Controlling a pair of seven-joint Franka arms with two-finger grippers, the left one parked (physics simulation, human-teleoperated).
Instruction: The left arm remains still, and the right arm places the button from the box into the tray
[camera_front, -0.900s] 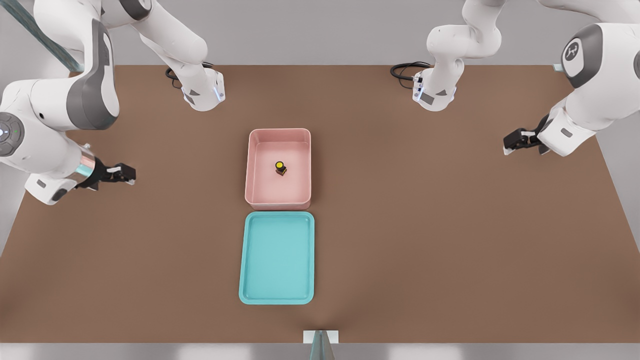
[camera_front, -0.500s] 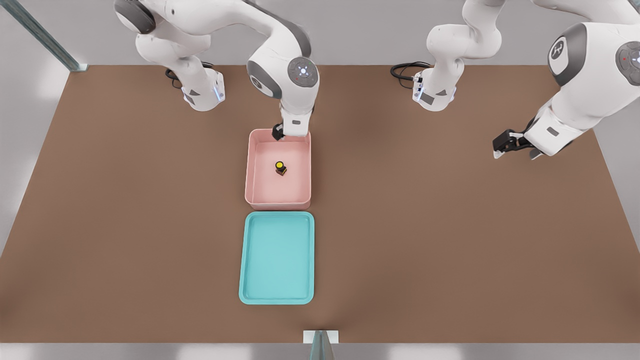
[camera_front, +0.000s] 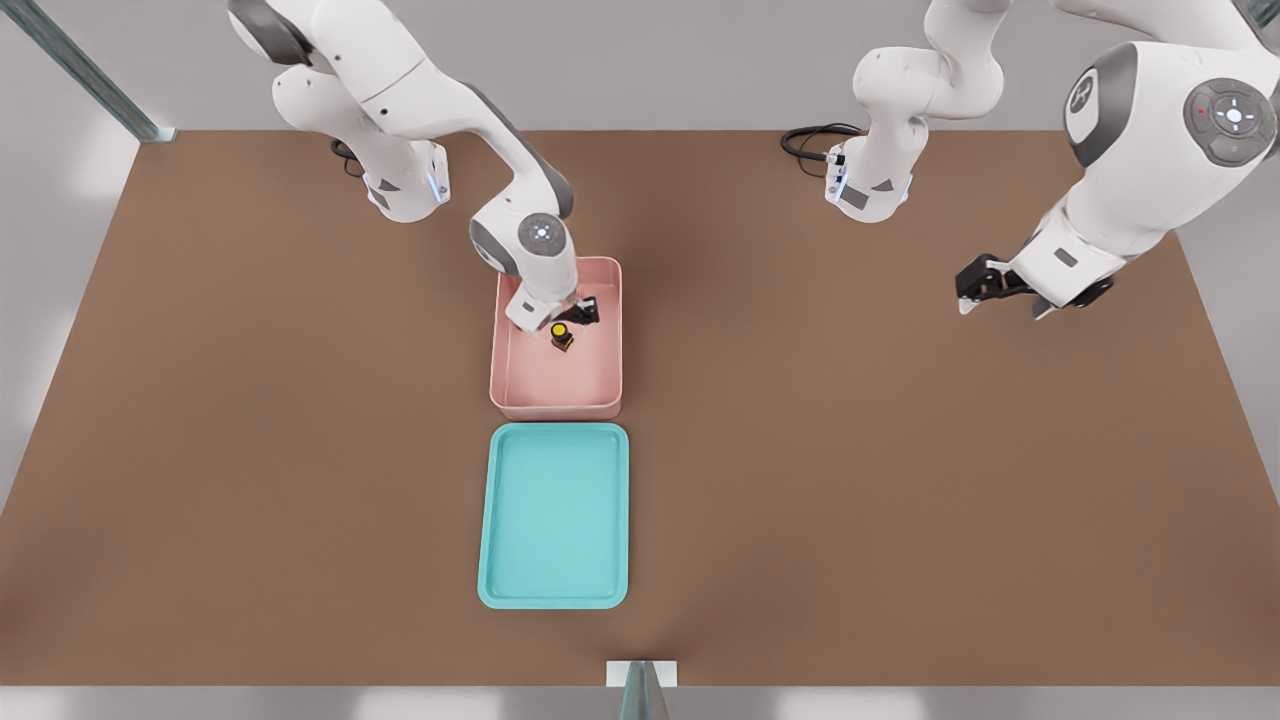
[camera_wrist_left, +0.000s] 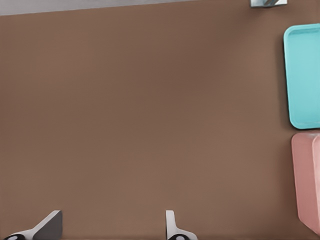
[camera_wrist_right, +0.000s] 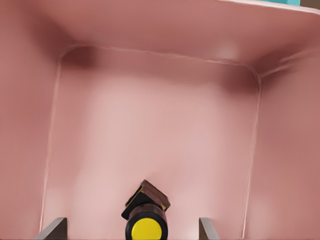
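The pink box (camera_front: 555, 408) stands mid-table, and the small yellow-capped button (camera_front: 562, 333) sits on its floor near the middle. My gripper (camera_front: 572, 316) hangs inside the box, just behind and above the button, open and holding nothing. In the right wrist view the button (camera_wrist_right: 146, 217) lies between the two spread fingertips (camera_wrist_right: 52, 229) of the gripper (camera_wrist_right: 130, 229), with the box's wall (camera_wrist_right: 150, 30) beyond it. The turquoise tray (camera_front: 556, 515) lies flat just in front of the box, with nothing in it.
Box and tray nearly touch end to end. The left wrist view catches the tray's edge (camera_wrist_left: 305, 75) and the box's edge (camera_wrist_left: 307, 180) over bare brown table. The parked arm's gripper (camera_front: 985, 285) hovers at the front view's right.
My arm swung in from the front view's left edge to the box's far wall, then came down inside the box to the button. The button, box and tray have not moved.
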